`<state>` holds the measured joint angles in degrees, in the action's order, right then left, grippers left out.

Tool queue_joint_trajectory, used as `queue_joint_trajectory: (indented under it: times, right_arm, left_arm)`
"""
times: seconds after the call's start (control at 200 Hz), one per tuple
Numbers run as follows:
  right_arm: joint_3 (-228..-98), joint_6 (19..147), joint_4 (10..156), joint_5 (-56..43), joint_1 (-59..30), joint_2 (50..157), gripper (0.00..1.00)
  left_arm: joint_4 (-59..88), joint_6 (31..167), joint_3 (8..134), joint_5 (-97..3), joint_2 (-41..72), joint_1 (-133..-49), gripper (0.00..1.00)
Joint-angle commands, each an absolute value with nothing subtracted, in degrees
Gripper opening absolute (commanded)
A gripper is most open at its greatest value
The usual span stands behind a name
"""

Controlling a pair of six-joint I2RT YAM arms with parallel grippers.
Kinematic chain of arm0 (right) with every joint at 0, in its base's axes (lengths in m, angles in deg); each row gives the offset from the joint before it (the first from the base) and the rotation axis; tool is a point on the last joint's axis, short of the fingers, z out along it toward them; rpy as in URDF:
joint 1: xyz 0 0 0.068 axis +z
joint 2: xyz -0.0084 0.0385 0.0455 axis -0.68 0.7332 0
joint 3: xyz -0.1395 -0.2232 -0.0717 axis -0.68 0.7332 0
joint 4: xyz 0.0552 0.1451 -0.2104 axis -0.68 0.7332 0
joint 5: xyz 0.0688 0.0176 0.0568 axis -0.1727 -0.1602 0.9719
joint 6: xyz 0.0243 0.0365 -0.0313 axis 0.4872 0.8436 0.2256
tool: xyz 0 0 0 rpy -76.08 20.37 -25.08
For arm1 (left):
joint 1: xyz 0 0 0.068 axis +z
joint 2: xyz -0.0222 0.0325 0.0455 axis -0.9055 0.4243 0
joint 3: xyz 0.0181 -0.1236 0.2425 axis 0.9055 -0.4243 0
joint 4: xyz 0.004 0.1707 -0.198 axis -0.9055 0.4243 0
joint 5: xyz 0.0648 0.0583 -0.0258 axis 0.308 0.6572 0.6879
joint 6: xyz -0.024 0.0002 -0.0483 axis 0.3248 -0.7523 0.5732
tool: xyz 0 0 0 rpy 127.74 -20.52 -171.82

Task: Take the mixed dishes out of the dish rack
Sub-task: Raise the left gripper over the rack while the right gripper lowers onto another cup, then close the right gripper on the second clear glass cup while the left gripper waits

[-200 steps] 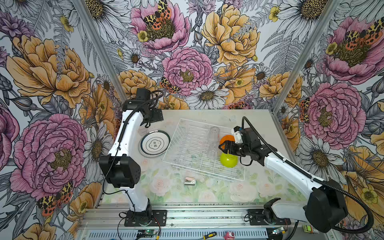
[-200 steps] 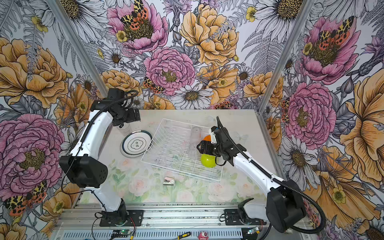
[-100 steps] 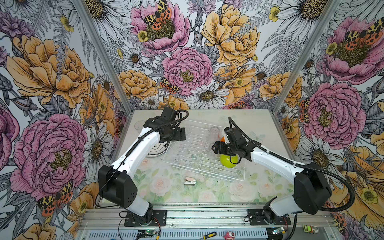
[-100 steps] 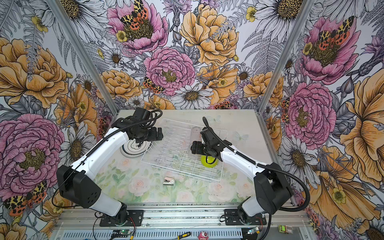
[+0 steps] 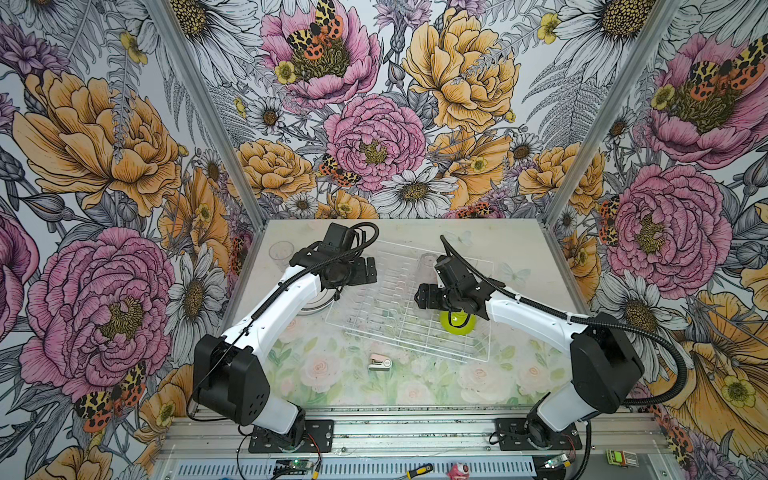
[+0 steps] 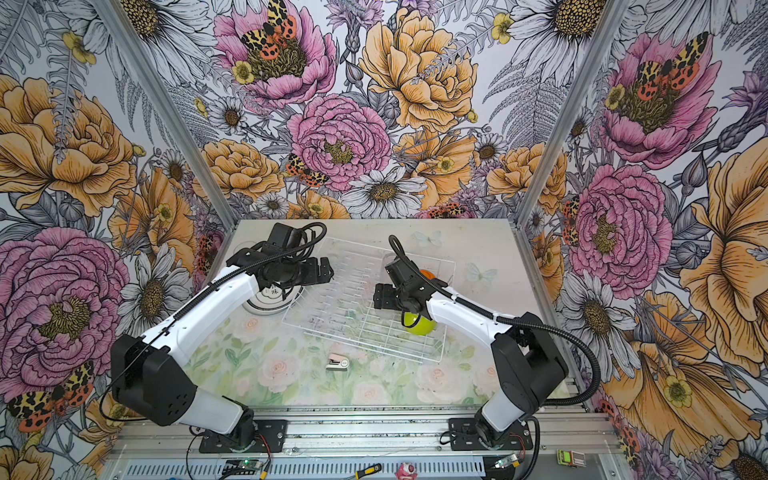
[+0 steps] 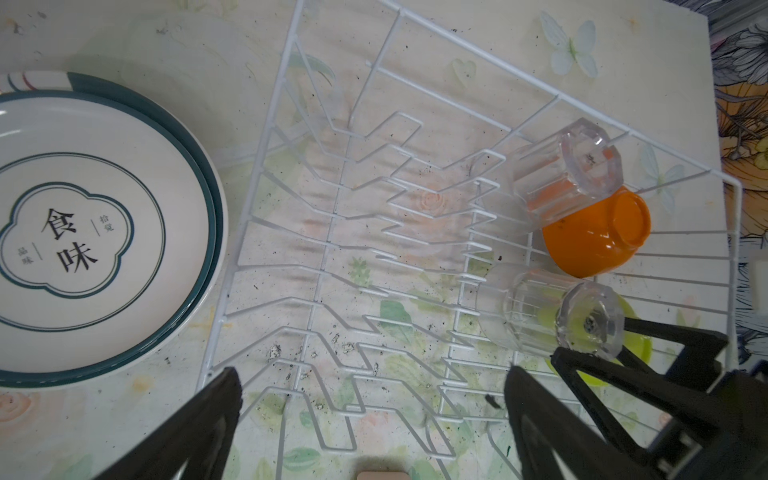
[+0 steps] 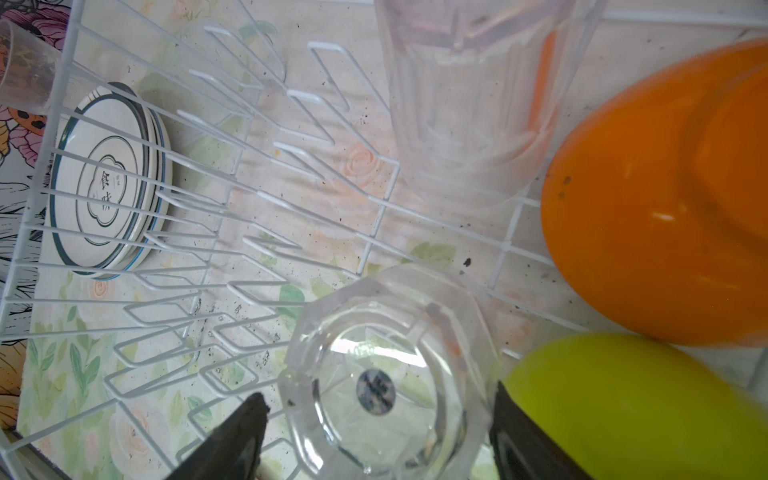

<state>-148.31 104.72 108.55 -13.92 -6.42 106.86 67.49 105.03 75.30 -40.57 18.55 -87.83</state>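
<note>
The right gripper [image 8: 378, 401] stood spread, a jaw either side of the upturned tumbler [image 8: 386, 332] at lower middle, its base toward the camera, its long axis along the reach. It sat in the rack [image 7: 266, 137], just beside the lime bowl [image 8: 623, 403]. The left gripper [image 7: 374, 374] hung wide, empty, farther off.

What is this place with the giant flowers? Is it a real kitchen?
Probably a robot practice booth, not a real kitchen: flower-printed wall panels box in a small table, two white-and-black robot arms are bolted to a metal rail, and a white wire dish rack sits between them.
</note>
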Motion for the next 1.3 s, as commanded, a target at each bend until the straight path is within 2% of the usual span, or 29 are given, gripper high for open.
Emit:
queue_joint_trajectory:
  times: [0.0,0.601,0.996,1.296]
  right_arm:
    - [-150.28,105.19,109.3,-17.21,-5.63,108.31,0.84]
    - [-151.63,106.71,109.38,-20.25,-5.4,111.58,0.83]
    - [-151.19,107.46,109.31,-20.53,-5.37,110.11,0.67]
    - [-150.62,107.58,109.31,-20.03,-5.44,108.22,0.62]
  left_arm:
    - [65.43,104.83,74.47,-41.88,16.85,-88.45,0.99]
    - [64.81,104.84,74.75,-43.84,17.41,-89.5,0.99]
    - [64.2,105.11,74.51,-43.97,18.12,-91.29,0.99]
    - [64.11,105.19,74.14,-43.47,18.94,-92.75,0.99]
